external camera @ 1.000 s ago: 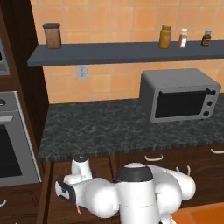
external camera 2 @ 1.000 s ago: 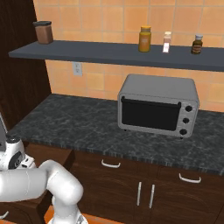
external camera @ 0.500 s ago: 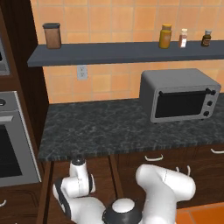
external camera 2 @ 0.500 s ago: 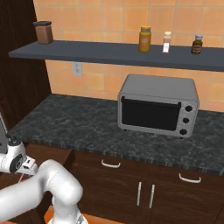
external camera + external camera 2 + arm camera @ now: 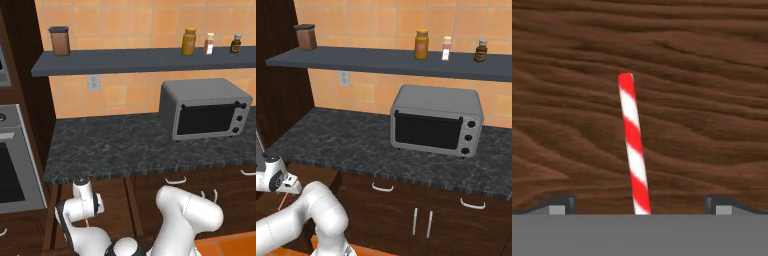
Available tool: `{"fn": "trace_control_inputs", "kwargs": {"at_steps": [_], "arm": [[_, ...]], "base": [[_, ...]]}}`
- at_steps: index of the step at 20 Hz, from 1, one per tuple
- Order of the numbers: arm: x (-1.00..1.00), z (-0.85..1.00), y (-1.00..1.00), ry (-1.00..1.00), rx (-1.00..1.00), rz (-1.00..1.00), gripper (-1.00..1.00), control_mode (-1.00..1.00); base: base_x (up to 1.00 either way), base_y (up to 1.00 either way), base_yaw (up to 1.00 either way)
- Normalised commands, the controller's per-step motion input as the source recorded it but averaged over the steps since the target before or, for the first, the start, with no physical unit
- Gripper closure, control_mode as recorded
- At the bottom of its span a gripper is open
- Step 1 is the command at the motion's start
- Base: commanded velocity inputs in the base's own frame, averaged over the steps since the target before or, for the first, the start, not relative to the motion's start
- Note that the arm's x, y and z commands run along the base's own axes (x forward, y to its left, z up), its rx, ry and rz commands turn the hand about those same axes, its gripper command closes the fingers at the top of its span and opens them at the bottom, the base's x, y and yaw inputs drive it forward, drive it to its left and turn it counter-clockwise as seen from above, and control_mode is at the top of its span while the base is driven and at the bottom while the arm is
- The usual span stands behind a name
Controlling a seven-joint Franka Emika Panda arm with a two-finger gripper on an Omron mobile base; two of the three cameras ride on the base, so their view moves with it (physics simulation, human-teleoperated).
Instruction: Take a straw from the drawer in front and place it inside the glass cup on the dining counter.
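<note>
Even, bright rendered light; soft shadows, no glare; hand view slightly blurred.

Kitchen: toaster oven (image 5: 205,107), granite counter (image 5: 130,147)

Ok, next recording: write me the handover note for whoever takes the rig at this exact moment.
Gripper: open, jaws wide, holding nothing; it hangs low in the open drawer under the black granite counter.
Straw: red-and-white striped, lying on the wood drawer floor, centred between the two fingertips, not gripped. It also shows as a thin red line below the hand in the right base view.
Done: drawer open, hand lined up over the straw.
Left: close on the straw, lift it out, carry it to the glass cup on the dining counter and drop it in.
</note>
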Motion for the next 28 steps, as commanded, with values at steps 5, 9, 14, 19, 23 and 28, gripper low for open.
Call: {"fn": "trace_control_inputs", "kwargs": {"at_steps": [5, 9, 14, 19, 23, 28], "arm": [[0.0, -0.94, 0.0, 0.09, 0.03, 0.0, 1.0, -1.0], [-0.04, -1.0, 0.0, 0.18, 0.15, 0.0, 1.0, -1.0], [-0.57, -1.0, 0.0, 0.04, 0.13, 0.0, 1.0, -1.0], [-0.93, -1.0, 0.4, -0.06, -0.08, 0.0, 1.0, -1.0], [-1.0, -1.0, 0.65, -0.34, -0.15, 0.0, 1.0, -1.0], [-0.95, -1.0, 0.46, -0.14, -0.02, 0.0, 1.0, -1.0]], "base": [[0.0, 0.0, 0.0], [0.0, 0.0, 0.0], [0.0, 0.0, 0.0], [0.0, 0.0, 0.0], [0.0, 0.0, 0.0], [0.0, 0.0, 0.0]]}}
